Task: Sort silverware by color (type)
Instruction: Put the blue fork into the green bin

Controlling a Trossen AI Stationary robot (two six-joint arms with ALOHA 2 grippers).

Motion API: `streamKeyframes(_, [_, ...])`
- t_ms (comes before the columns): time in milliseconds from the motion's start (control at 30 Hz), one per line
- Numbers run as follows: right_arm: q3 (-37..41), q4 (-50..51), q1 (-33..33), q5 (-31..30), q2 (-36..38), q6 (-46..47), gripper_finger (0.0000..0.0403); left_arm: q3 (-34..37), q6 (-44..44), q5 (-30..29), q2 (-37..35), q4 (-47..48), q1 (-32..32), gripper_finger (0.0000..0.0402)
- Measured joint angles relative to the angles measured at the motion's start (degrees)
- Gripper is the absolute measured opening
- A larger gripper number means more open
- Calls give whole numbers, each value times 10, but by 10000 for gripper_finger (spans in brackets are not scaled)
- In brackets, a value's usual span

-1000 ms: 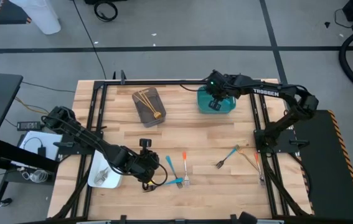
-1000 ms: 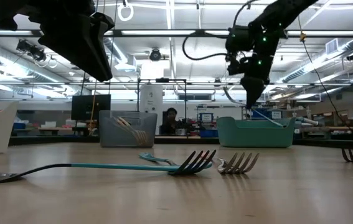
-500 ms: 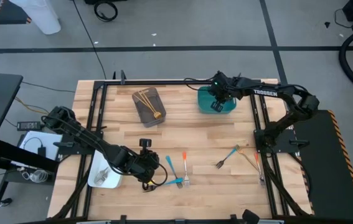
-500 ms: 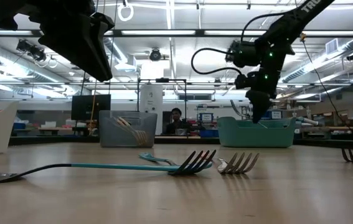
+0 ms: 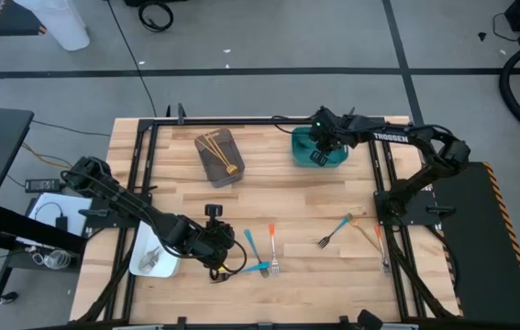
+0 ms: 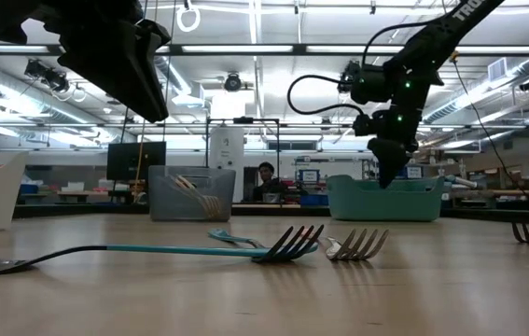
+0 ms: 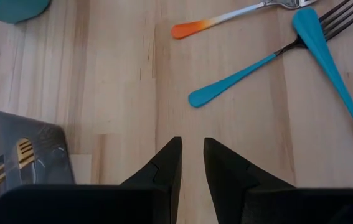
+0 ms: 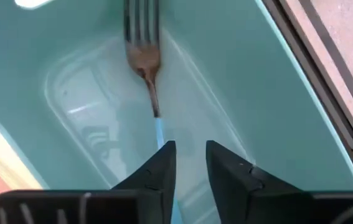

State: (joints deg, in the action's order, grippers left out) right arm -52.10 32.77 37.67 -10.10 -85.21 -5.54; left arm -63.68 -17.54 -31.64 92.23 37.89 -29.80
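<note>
R gripper [image 5: 322, 145] was over the teal tray [image 5: 333, 158] at the table's far R side, fingers [image 8: 157, 171] pointing down into it. Fingers stood slightly apart; a blue-handled fork [image 8: 144, 62] lay on the tray floor with its handle end running into the gap between them. Could not tell whether the pads were touching the handle. L gripper [image 5: 221, 261] hung low over the near edge of the table, L of centre, fingers [image 7: 167, 168] a narrow gap apart w/ nothing between them, bare wood below. Just beside it on the table: two blue forks [image 5: 253, 246], the handle end of one across the other near its head, and an orange-tipped fork [image 5: 273, 247] next to them. Further R, near the R arm's base, another blue fork [image 5: 335, 231] lay apart from a small group incl. a gold fork [image 5: 366, 233] and an orange fork [image 5: 381, 244]; exact overlap in that group not discernible. Grey tray [image 5: 219, 158] at far centre-L held gold forks [image 5: 215, 147]. White tray [image 5: 154, 257] at near L edge held silver cutlery [image 5: 149, 260], count not discernible. Low view showed a person [image 6: 264, 179] seated in the room beyond the table.
</note>
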Motion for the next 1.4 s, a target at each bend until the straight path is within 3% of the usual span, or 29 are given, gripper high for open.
streamKeyframes(400, [-76,109,-26,27,0,42,118,0,-3,0,0,0,0,75])
streamKeyframes(967, [-76,149,-158,38,0,121,118,0,0,0,0,0,0,75])
streamKeyframes(1400, [-76,162,-296,38,0,179,118,0,2,0,0,3,0,75])
